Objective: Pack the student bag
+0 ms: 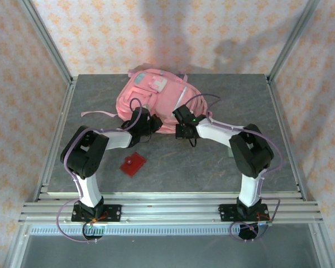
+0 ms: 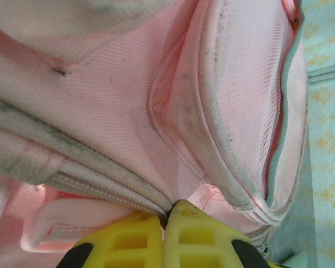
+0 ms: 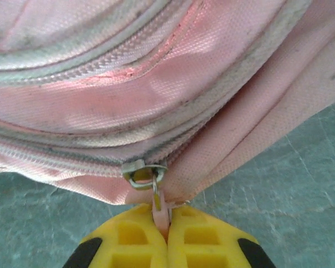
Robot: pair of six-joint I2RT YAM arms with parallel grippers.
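Note:
The pink student bag (image 1: 156, 100) lies at the back middle of the table, its white patch facing up. Both arms reach in to its near edge. My left gripper (image 2: 167, 215) is shut, its yellow fingertips pinching a fold of the bag's pink fabric (image 2: 128, 139) by a grey-trimmed seam. My right gripper (image 3: 167, 223) is shut on the pink zip pull tab (image 3: 162, 204), which hangs from a metal slider (image 3: 142, 170) on the bag's zip line. In the top view the left gripper (image 1: 147, 124) and right gripper (image 1: 181, 120) sit close together at the bag's front.
A small flat red square item (image 1: 133, 163) lies on the grey table (image 1: 212, 162) in front of the left arm. A pink strap (image 1: 97, 114) trails left from the bag. Metal frame posts stand at the table's corners.

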